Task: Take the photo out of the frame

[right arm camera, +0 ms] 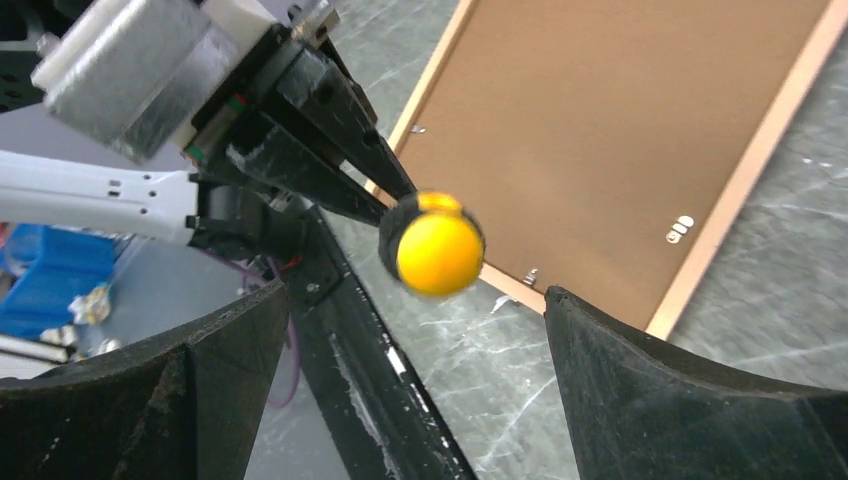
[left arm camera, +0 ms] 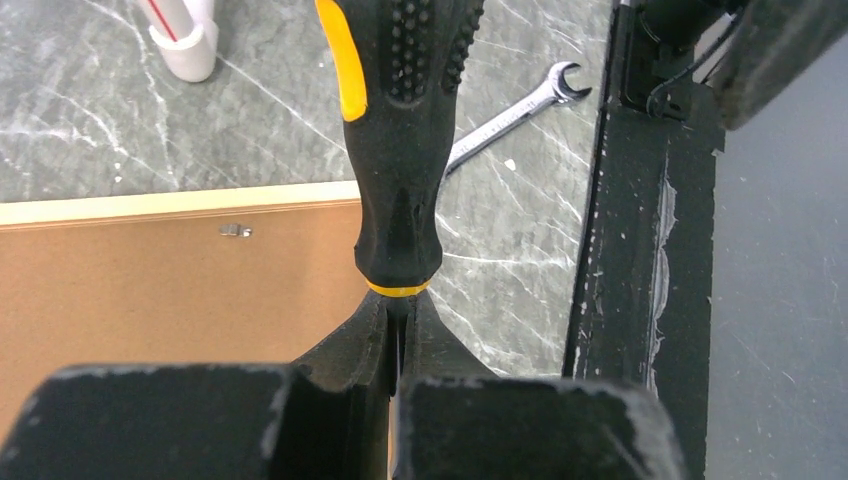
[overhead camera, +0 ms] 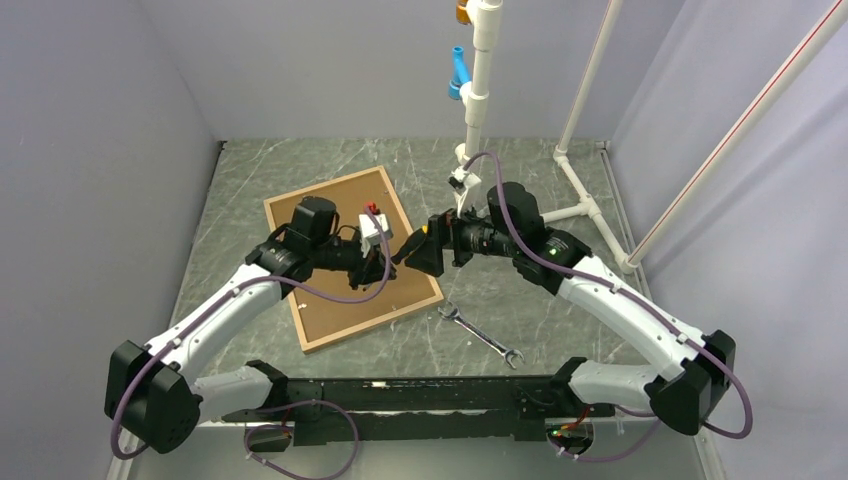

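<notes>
The frame (overhead camera: 325, 187) lies face down on the table, its thin light wood strips around a plain brown backing board (overhead camera: 345, 300). The photo is hidden under the board. My left gripper (left arm camera: 398, 310) is shut on the neck of a black-and-yellow screwdriver (left arm camera: 400, 130), held in the air just off the frame's right edge (left arm camera: 180, 203). My right gripper (right arm camera: 418, 310) is open, its jaws wide apart on either side of the screwdriver's yellow handle end (right arm camera: 438, 250) without touching it. The two grippers face each other above the frame's right edge (overhead camera: 410, 250).
A steel wrench (overhead camera: 482, 336) lies on the marble table right of the frame's near corner. A white PVC pipe stand (overhead camera: 480, 90) rises at the back. Small metal clips (right arm camera: 680, 228) sit along the backing board's edges. The black arm base rail (overhead camera: 420, 400) runs along the near edge.
</notes>
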{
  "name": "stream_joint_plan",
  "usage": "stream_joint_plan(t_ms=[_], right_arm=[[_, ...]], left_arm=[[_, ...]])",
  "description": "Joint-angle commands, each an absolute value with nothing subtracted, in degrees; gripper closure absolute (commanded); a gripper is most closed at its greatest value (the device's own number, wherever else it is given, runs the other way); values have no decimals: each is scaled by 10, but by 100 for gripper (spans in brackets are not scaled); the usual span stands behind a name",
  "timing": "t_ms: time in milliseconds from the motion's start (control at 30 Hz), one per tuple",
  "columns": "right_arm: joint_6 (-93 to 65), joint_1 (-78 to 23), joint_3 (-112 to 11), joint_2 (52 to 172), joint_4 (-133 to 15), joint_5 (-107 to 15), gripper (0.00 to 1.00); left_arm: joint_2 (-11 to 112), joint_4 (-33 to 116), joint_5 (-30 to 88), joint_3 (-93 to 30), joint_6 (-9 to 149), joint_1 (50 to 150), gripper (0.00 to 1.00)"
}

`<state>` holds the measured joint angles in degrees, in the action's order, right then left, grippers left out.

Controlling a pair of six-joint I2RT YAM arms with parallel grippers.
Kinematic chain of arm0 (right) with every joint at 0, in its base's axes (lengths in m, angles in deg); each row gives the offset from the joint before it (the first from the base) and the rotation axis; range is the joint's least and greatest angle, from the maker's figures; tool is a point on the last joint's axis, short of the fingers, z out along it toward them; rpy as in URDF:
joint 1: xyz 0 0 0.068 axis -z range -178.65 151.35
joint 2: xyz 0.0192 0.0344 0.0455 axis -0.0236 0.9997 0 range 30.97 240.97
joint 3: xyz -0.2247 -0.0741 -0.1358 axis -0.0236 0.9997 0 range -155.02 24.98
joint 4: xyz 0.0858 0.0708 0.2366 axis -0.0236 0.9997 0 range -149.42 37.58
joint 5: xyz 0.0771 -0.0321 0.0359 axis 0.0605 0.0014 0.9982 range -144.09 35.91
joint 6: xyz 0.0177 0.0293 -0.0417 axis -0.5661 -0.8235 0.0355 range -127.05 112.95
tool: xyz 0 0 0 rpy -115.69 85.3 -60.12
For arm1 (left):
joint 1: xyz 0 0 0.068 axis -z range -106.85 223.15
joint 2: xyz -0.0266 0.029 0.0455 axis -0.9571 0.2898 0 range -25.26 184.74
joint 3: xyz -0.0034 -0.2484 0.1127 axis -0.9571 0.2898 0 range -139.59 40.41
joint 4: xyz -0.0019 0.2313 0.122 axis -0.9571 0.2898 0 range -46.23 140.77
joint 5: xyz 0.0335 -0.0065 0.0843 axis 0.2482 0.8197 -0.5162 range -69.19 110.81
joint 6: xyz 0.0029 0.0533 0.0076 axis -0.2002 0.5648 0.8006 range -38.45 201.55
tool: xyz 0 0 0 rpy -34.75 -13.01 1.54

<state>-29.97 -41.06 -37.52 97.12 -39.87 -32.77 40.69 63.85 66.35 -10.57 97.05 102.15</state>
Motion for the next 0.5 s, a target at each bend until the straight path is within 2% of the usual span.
stream_joint_plan(t_ms=[0, 167, 333, 467], right_arm=[[-304, -394, -415, 1006, -403, -222, 0], [-315, -380, -431, 1035, -387, -192, 7], [-319, -379, -431, 1054, -383, -128, 22], [-317, -380, -425, 1067, -384, -116, 27]], left_arm=[[386, 647, 686, -99, 1012, 1041, 100], [385, 659, 656, -97, 1027, 1062, 100], [378, 660, 659, -96, 1030, 1067, 100], [373, 657, 656, -93, 1030, 1070, 100]])
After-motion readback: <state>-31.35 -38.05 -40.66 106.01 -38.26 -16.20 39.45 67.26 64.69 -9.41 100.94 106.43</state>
